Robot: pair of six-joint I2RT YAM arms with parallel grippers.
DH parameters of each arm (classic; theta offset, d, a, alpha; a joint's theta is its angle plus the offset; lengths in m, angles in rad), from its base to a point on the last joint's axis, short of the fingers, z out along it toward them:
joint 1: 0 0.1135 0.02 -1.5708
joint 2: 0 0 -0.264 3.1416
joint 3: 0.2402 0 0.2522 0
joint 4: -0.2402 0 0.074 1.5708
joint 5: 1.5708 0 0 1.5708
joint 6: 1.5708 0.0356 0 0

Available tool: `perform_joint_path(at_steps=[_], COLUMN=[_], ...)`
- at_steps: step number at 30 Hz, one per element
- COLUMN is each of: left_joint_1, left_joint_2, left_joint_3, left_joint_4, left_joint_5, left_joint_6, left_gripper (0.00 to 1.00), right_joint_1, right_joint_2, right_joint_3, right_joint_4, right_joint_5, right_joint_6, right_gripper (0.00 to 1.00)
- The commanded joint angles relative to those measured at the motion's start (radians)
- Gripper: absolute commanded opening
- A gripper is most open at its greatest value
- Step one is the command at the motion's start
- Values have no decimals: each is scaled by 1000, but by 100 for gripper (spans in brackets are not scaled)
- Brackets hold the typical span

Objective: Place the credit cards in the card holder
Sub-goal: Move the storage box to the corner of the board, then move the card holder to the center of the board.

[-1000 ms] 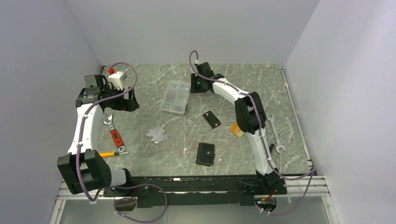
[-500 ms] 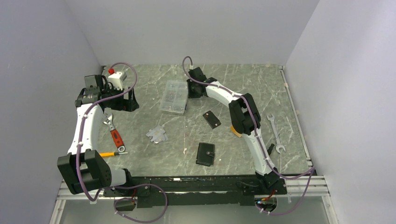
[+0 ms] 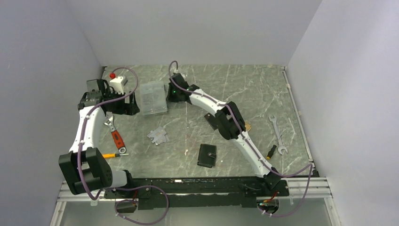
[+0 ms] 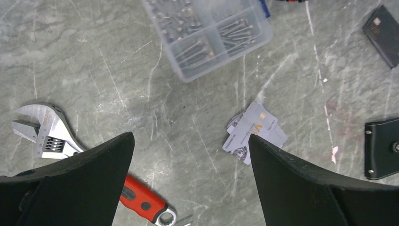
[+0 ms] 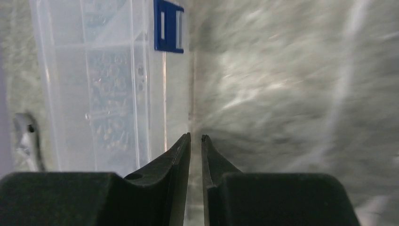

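The card holder (image 3: 207, 155) is a shut black wallet lying near the front; its edge also shows at the right of the left wrist view (image 4: 382, 148). A black credit card (image 3: 210, 118) (image 4: 383, 28) lies behind it, partly under my right arm. An orange-tan card (image 3: 246, 126) peeks out past that arm. Several pale grey cards (image 3: 158, 135) (image 4: 255, 132) lie fanned out. My left gripper (image 3: 124, 103) (image 4: 190, 135) hangs wide open and empty. My right gripper (image 3: 171, 92) (image 5: 196, 136) is nearly closed, empty, and pushing against the right side of the clear plastic box of screws (image 3: 153, 97) (image 5: 108, 84).
A red-handled adjustable wrench (image 3: 115, 134) (image 4: 47, 134) and a yellow screwdriver (image 3: 113, 155) lie at the left. A white unit with a red button (image 3: 117, 82) sits at the back left. A spanner (image 3: 276, 134) lies at the right.
My right arm has swung left and its jaws have narrowed. The box of screws has moved left with it and turned, ending beside my left gripper. The left arm has stayed put.
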Motion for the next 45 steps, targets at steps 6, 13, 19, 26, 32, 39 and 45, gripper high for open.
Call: perform_joint_path(at_steps=[6, 13, 19, 26, 32, 39, 45], left_joint_1=[-109, -302, -416, -479, -480, -418, -324], left_joint_2=[101, 210, 348, 530, 604, 628, 665], left_joint_3=[-104, -26, 75, 179, 173, 171, 240], left_joint_4=[210, 318, 357, 387, 438, 467, 414], left_joint_5=[-141, -320, -412, -615, -747, -839, -830], left_joint_6=[32, 1, 13, 34, 85, 131, 81], left_gripper=[99, 99, 99, 95, 82, 66, 58], right_joint_1=[11, -151, -183, -167, -98, -57, -44], right_joint_2=[-138, -515, -725, -909, -1002, -1052, -1071], right_joint_3=[-137, -694, -830, -983, -1082, -1154, -1167], right_joint_4=[100, 311, 285, 280, 270, 275, 263], right_joint_5=[-54, -102, -110, -74, -14, 9, 30], right_joint_6=[181, 156, 46, -22, -70, -71, -83], right_gripper=[34, 44, 44, 41, 39, 38, 37])
